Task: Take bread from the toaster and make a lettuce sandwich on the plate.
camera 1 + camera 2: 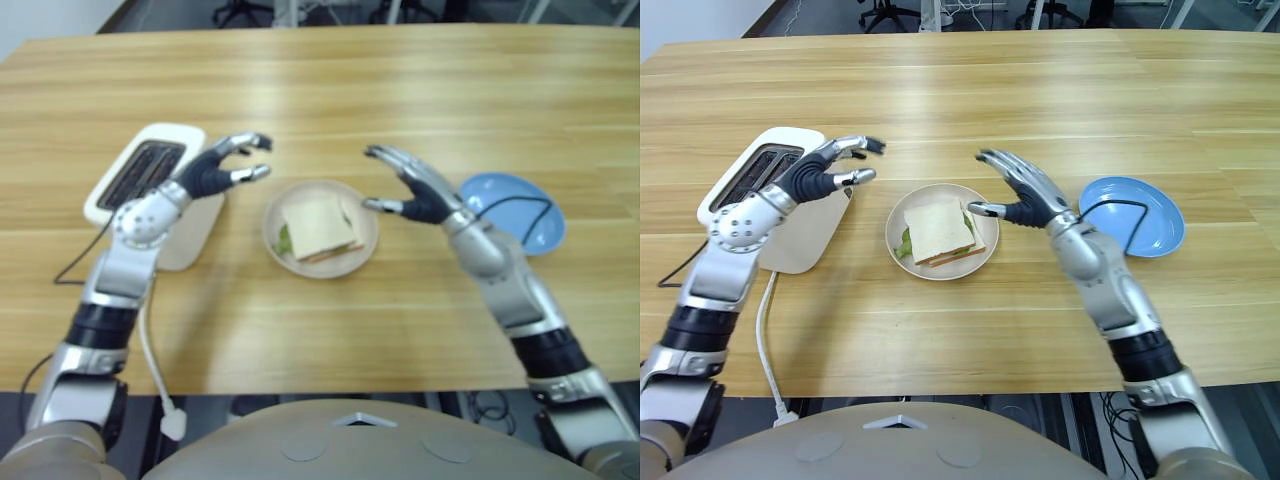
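Pale honey-brown wooden table, streaked with long straight grain lines. Cream-white toaster with dark slots and a white cord. Plain beige plate. Sandwich of white bread with tan crust edges and green lettuce. Plain sky-blue plate crossed by a thin black cable. Left hand and right hand are silver-grey with black parts

Lettuce mostly under bread; toaster partly hidden.
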